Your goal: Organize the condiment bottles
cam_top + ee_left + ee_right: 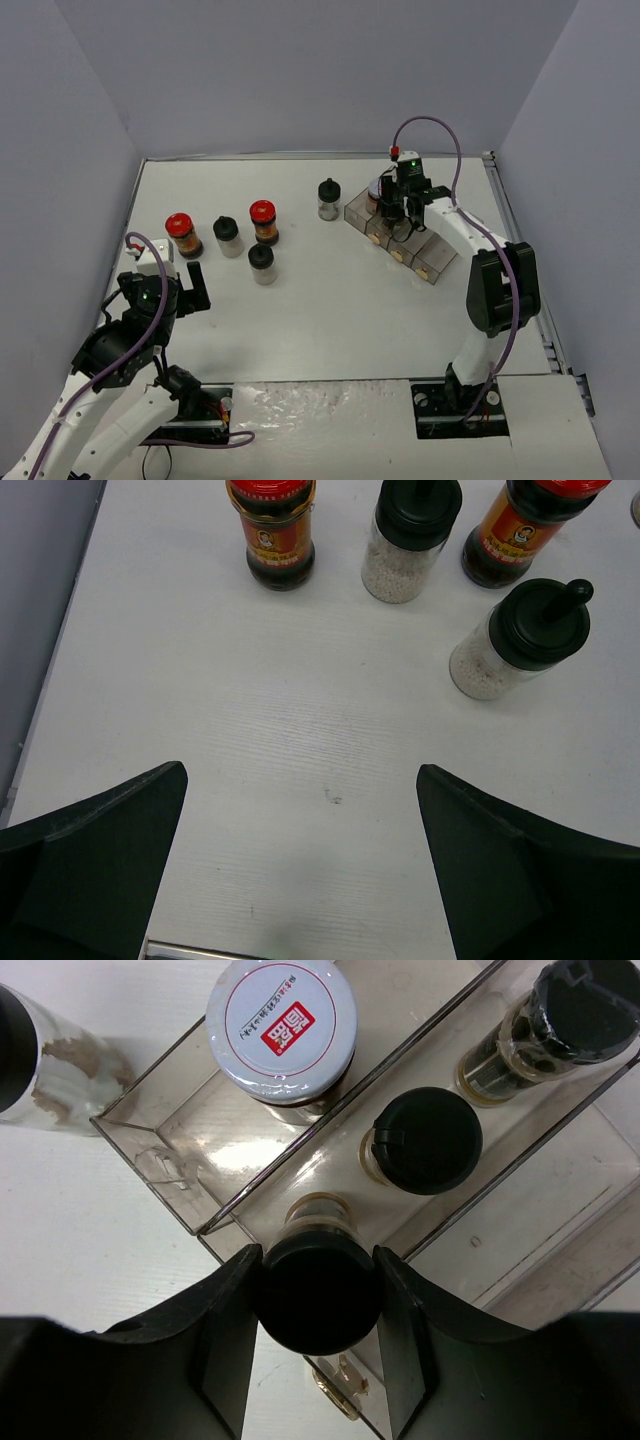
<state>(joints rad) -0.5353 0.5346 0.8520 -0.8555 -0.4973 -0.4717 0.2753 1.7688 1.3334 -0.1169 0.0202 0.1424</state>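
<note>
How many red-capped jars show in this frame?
2: left red-capped jar at the loose group's left end, right red-capped jar near its middle. The tray is partly hidden, so maybe more.

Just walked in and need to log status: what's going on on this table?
The right gripper is shut on a black-capped jar, holding it over the near end of the clear tray's middle lane, where two other jars stand. A white-lidded jar occupies the neighbouring lane. The left gripper hangs open near four loose jars.
</note>
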